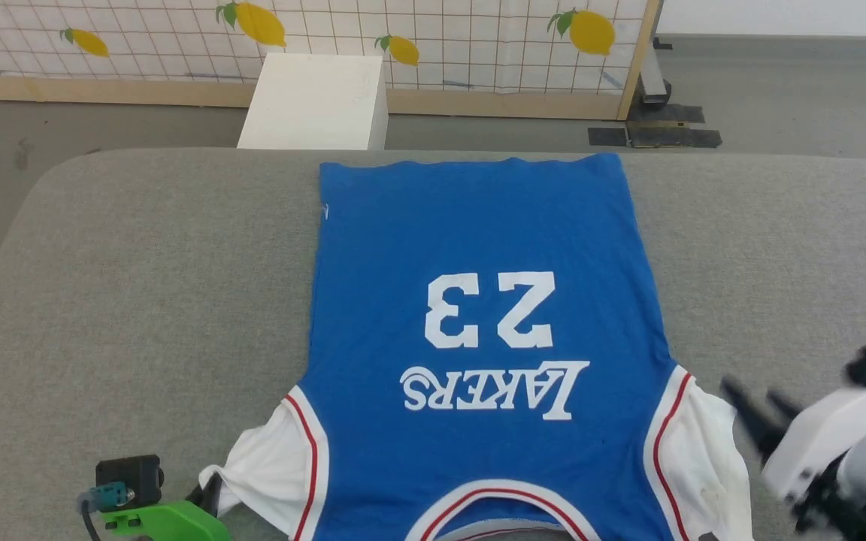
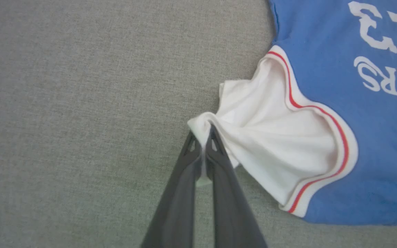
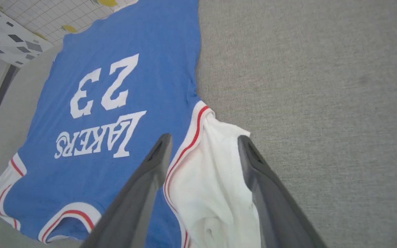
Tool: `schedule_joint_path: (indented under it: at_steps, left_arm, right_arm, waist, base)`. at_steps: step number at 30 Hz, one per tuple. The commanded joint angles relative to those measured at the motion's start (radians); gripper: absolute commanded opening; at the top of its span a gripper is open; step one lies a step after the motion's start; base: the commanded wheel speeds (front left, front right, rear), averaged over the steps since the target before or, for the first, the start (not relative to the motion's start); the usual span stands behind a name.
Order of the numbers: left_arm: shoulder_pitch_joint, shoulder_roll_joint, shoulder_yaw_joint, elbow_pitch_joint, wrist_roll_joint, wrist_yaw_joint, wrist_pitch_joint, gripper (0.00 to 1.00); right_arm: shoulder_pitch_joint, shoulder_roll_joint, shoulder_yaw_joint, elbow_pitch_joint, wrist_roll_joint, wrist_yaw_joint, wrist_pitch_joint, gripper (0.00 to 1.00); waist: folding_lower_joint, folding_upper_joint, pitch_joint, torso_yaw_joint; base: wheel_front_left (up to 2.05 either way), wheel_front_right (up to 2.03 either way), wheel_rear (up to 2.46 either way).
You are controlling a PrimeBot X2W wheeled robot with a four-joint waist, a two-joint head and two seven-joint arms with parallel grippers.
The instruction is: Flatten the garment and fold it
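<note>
We found the garment (image 1: 478, 248) spread lettering-up from the counter's (image 1: 140, 263) near edge to its far edge, and judged flattening nearly done. Our left fingers (image 2: 181, 179) pinched the left sleeve (image 2: 264, 137). Our right fingers (image 3: 143, 179) gaped empty over the right sleeve (image 3: 212, 172), so folding called for a fresh grasp.

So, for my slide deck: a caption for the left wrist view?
Left pincer pinching the white sleeve of the blue garment on grey padding.

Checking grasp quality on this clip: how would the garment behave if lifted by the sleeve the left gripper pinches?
Likely floppy: the white sleeve bunches to a point at the left gripper, so the garment would drape. Probably light, since it lies thin and flat. It may drag rather than slide on the grey fabric surface.
</note>
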Motion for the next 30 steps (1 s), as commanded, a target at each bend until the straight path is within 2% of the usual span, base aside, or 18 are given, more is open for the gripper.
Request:
schedule_joint_path:
  at_steps: [1, 4, 6, 13, 22, 30]
  left_arm:
    - [-0.011, 0.004, 0.005, -0.006, -0.009, -0.002, -0.009, 0.00]
    - [-0.004, 0.004, 0.014, -0.026, -0.015, 0.004, -0.016, 0.00]
    - [-0.004, 0.004, 0.019, -0.050, -0.018, 0.009, -0.019, 0.00]
    - [-0.044, 0.007, 0.026, -0.140, -0.030, 0.001, -0.027, 0.00]
    - [-0.070, 0.012, 0.037, -0.258, -0.059, -0.012, -0.027, 0.00]
    - [-0.078, 0.004, 0.013, -0.368, -0.074, -0.025, -0.017, 0.00]
  right_arm:
    - [-0.031, 0.000, -0.011, -0.023, 0.028, -0.001, -0.039, 1.00]
    - [-0.088, 0.000, -0.026, -0.051, 0.065, -0.001, -0.106, 1.00]
    - [-0.142, 0.000, -0.032, -0.048, 0.046, -0.001, -0.135, 1.00]
    - [-0.460, 0.000, -0.041, 0.094, -0.087, -0.001, -0.176, 1.00]
    - [-0.896, -0.002, -0.071, 0.337, -0.345, -0.001, -0.067, 1.00]
    - [-1.131, -0.044, -0.110, 0.453, -0.592, -0.001, 0.117, 1.00]
  waist:
    - [0.0001, 0.0000, 0.001, -0.004]
    - [0.0001, 0.0000, 0.017, -0.009]
    - [0.0001, 0.0000, 0.050, -0.009]
    - [0.0001, 0.0000, 0.232, 0.021]
    - [0.0001, 0.0000, 0.469, 0.087]
    - [0.0001, 0.0000, 0.623, 0.149]
  base:
    - [0.00, 0.00, 0.00]
    - [0.00, 0.00, 0.00]
    - [0.00, 0.00, 0.00]
    - [0.00, 0.00, 0.00]
    - [0.00, 0.00, 0.00]
    - [0.00, 0.00, 0.00]
